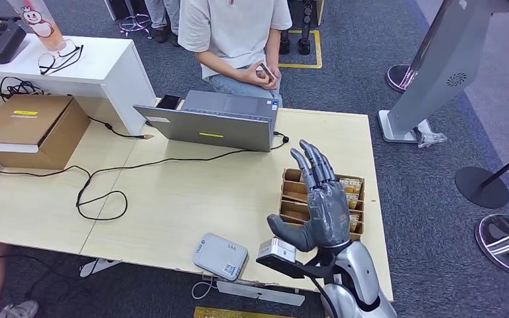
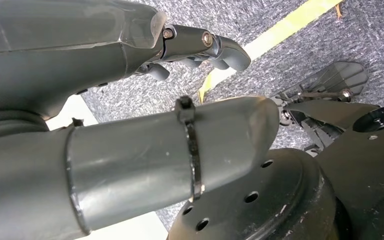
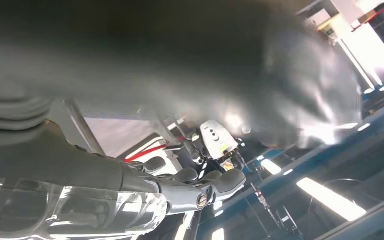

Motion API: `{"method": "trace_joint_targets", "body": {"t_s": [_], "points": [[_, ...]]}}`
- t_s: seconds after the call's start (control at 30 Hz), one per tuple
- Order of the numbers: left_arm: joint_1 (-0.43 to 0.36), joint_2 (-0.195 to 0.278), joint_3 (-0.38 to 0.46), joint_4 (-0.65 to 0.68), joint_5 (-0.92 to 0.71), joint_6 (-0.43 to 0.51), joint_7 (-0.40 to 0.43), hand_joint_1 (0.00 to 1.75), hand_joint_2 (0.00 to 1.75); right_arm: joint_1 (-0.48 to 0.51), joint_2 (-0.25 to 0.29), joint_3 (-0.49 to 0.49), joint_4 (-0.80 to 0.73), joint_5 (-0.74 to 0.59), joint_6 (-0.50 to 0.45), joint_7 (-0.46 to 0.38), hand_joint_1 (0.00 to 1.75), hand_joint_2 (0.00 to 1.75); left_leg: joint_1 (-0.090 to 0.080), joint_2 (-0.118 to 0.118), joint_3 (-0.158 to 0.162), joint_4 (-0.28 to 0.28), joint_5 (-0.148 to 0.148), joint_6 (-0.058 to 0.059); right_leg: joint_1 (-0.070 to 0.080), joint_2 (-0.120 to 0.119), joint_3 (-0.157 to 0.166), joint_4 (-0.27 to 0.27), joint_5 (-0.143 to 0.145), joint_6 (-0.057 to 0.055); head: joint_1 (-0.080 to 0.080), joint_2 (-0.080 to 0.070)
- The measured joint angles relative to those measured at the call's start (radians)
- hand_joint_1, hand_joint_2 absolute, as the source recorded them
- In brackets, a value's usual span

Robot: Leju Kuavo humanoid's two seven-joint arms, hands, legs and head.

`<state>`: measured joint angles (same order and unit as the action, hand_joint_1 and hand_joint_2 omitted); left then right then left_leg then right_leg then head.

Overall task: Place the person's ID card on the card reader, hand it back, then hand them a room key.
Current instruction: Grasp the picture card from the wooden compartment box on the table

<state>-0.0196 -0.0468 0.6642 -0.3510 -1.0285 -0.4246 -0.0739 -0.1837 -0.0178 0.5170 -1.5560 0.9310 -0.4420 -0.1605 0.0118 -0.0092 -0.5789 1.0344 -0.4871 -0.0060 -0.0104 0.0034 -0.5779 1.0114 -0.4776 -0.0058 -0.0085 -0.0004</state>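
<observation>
Across the table a person (image 1: 235, 33) sits and holds a small dark card (image 1: 267, 71) in both hands. My right hand (image 1: 321, 199) is raised above the table's right part, fingers spread and straight, with nothing in it. In the right wrist view its fingers (image 3: 200, 187) point up toward a ceiling. Just behind the hand stands a wooden box of key cards (image 1: 352, 192). The grey-white card reader (image 1: 220, 256) lies at the table's near edge, left of my wrist. My left hand (image 2: 200, 47) hangs over carpet, fingers loosely apart and holding nothing.
An open grey laptop (image 1: 215, 119) faces the person, with a phone (image 1: 168, 101) beside it. Black cables (image 1: 99, 189) loop across the table's left half. A cardboard box (image 1: 33, 129) and a white shelf with glasses (image 1: 59, 58) stand at the left. Stanchion bases (image 1: 481, 187) stand on the right.
</observation>
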Motion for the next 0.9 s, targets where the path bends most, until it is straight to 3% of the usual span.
{"method": "trace_joint_targets", "body": {"t_s": [0.57, 0.9], "points": [[0.001, -0.008, 0.059, 0.000, -0.054, -0.003, -0.013, 0.00, 0.00, 0.077, -0.015, -0.027, 0.000, 0.120, -0.009, 0.031, 0.00, 1.75, 0.000, 0.000, 0.000, 0.000, 0.000, 0.000, 0.000, 0.000, 0.000, 0.000, 0.000, 0.000, 0.000, 0.000], [0.000, -0.011, 0.083, 0.000, -0.080, -0.004, -0.019, 0.00, 0.00, 0.103, -0.020, -0.041, 0.000, 0.221, 0.044, 0.072, 0.00, 1.75, 0.000, 0.000, 0.000, 0.000, 0.000, 0.000, 0.000, 0.000, 0.000, 0.000, 0.000, 0.000, 0.000, 0.000]]}}
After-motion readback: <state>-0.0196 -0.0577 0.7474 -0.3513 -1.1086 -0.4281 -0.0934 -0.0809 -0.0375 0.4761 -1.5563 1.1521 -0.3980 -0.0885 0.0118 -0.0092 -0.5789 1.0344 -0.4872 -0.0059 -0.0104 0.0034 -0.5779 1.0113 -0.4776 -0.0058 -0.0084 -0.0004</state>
